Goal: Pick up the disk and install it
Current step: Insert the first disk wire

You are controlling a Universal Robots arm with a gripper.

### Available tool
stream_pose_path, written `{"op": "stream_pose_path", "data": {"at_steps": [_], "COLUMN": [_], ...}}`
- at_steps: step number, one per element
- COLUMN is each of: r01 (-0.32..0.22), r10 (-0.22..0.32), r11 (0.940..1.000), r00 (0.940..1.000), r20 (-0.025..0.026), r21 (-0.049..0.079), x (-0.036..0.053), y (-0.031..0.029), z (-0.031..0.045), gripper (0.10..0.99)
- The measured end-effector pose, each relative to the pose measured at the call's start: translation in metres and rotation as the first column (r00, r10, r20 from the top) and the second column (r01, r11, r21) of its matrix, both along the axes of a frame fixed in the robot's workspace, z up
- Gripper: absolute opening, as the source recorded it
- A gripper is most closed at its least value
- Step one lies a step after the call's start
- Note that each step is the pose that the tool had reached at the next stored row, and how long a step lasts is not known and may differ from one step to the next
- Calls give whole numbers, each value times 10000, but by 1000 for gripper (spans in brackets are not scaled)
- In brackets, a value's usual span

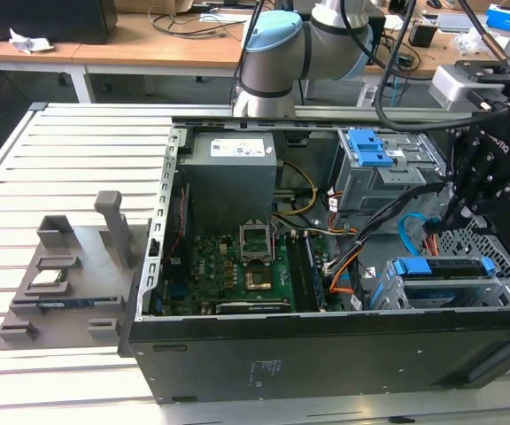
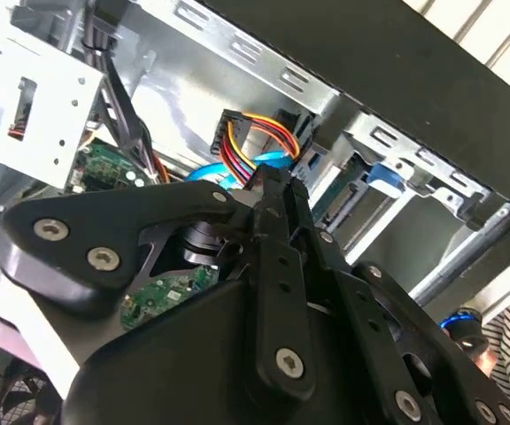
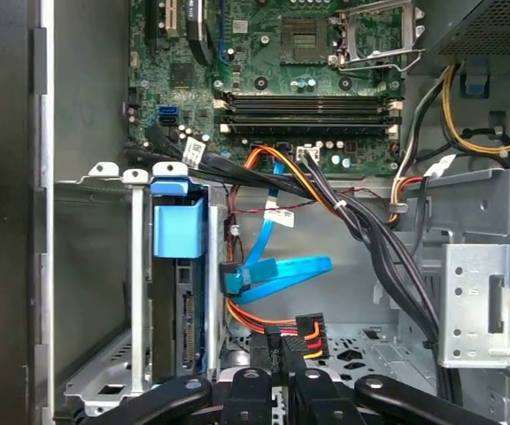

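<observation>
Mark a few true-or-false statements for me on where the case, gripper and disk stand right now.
1. The computer case lies open on a slatted table. True.
2. The gripper hangs over the grey fixture at the exterior view's left. False: it is over the case's drive end, at the exterior view's right.
3. The disk, with its blue bracket, sits inside the metal cage. True.
4. The plug with coloured wires lies outside the case on the table. False: it is inside the case, right by the gripper.
5. A small chip rests on the grey fixture. True.
</observation>
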State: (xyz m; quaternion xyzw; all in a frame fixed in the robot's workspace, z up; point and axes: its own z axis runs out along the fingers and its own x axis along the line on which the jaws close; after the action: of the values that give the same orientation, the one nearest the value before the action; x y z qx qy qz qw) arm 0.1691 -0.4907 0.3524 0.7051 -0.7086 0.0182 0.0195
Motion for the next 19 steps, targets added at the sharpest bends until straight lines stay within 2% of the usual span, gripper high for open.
{"op": "stream_pose_path", "data": {"at_steps": [3,5,6,8,11,19], "r01": [0,0,0,0,-1,-1], "r10": [0,0,0,0,1,1], "r11": [10000,9999,9999,9997,9996,9996], "r00": [10000,10000,10000,10000,10000,10000], "r20": [-1,0,0,0,0,0], "r21": [-80,-124,-169,-248,-279,-280], "x": [0,0,0,0,0,9], "y": [-88,-160,-218,-278,-301,-308], "z": [-3,-6,-8,-17,-46,-87], "gripper": [169,169,169,169,169,169]}}
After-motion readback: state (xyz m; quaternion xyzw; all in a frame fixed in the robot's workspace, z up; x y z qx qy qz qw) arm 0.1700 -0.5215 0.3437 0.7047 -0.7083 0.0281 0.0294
